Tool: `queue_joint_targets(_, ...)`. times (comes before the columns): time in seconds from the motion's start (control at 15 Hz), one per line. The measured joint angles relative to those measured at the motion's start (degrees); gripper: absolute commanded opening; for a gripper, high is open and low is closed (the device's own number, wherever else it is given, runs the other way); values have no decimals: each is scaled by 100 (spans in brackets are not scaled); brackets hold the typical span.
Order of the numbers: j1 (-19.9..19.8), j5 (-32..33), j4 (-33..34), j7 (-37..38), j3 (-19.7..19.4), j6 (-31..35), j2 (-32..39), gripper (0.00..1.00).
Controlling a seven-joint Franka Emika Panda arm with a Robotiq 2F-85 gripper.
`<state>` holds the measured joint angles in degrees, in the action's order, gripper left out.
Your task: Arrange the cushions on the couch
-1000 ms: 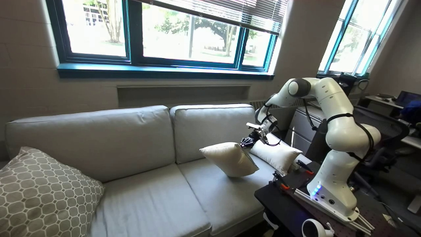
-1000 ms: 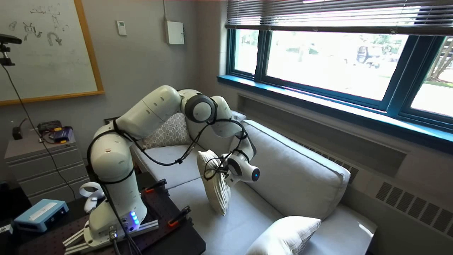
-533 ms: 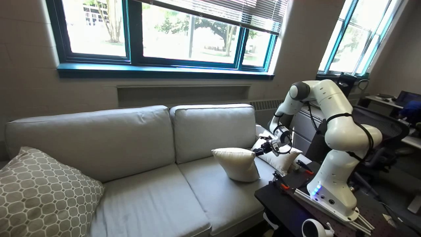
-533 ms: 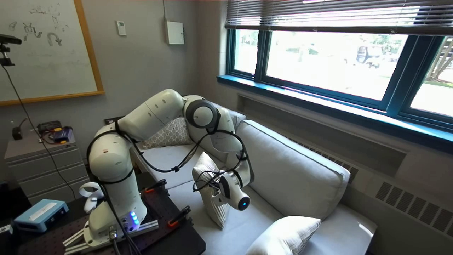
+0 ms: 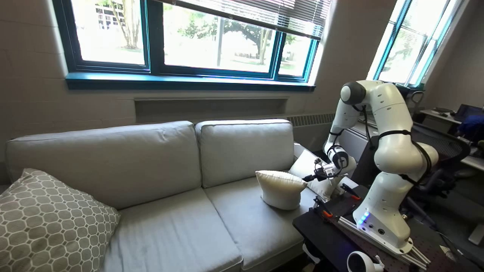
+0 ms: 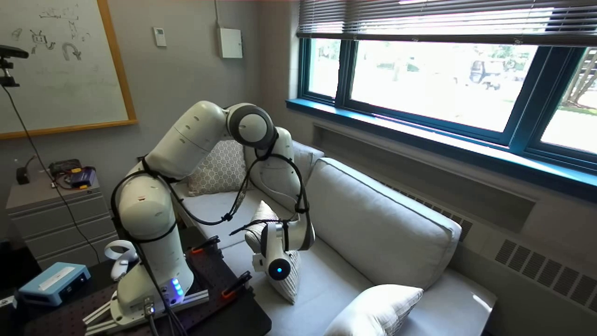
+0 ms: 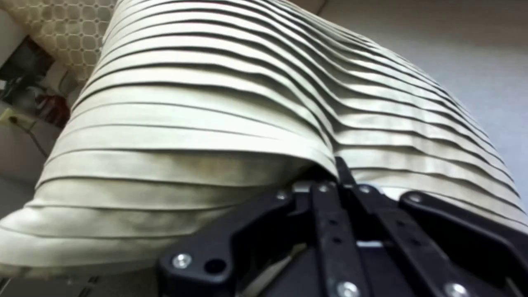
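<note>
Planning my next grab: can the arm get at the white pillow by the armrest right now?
Probably not yet: the gripper is shut on another white pillow. The target pillow looks within reach, but that grip likely must open first.

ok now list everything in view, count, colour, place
windows: two, blue-framed, background
blind: one, grey, over window
whiteboard: one, white, background
couch: one, grey, below window
lattice pillow: one, beige, couch end
small cushions: two, white, other couch half, one in jaws
table: one, black, by couch
clamps: two, black-orange, table edge
box: one, blue, table
mesh chair: one, black, beyond table
robot arm: one, white, on table
jaws: one pair, black, shut on small cushion
</note>
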<state>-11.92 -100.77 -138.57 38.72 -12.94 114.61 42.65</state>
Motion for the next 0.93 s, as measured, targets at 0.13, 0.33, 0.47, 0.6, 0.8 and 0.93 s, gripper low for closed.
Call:
queue_joint_targets(0.13, 336, -906, -442, 23, 145, 682, -517, 1)
queue_joint_targets(0.33, 1117, -2282, -551, 342, 464, 2104, -1232, 1)
queue_joint_targets(0.47, 1854, -2803, -332, 880, 392, 3122, -1573, 1)
queue_joint_targets(0.6, 2428, -2718, 54, 1748, 224, 4220, -1776, 1)
queue_joint_targets(0.8, 2385, -1670, 473, 3263, 327, 5568, -1826, 1)
queue_joint_targets(0.93, 2016, -757, 466, 4247, 493, 5998, -1701, 1)
